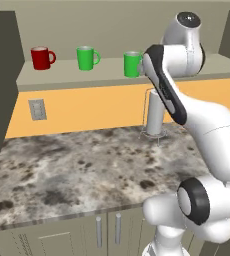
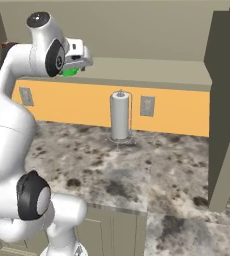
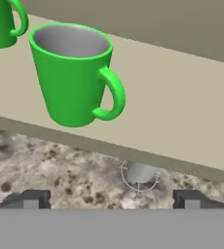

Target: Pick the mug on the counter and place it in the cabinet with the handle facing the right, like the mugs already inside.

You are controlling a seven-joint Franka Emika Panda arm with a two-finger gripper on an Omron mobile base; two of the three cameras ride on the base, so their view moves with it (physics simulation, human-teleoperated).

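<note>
The green mug (image 3: 72,73) stands upright on the olive-beige shelf board (image 3: 182,112) of the cabinet, its handle (image 3: 113,93) pointing right. In the left base view this mug (image 1: 132,64) is partly covered by my arm. Left of it stand a twin green mug (image 1: 87,58) and a red mug (image 1: 42,58), handles also to the right. My gripper (image 3: 111,200) is open, drawn back from the mug with nothing between its fingers (image 3: 31,199). The mottled counter (image 1: 77,165) lies below the shelf.
A paper towel holder (image 1: 154,112) stands on the counter by the orange back wall, just below the mug. Wall outlets (image 1: 37,109) flank it. A dark side panel (image 2: 227,100) bounds the cabinet on the right. Small handled doors (image 1: 107,230) sit under the counter edge.
</note>
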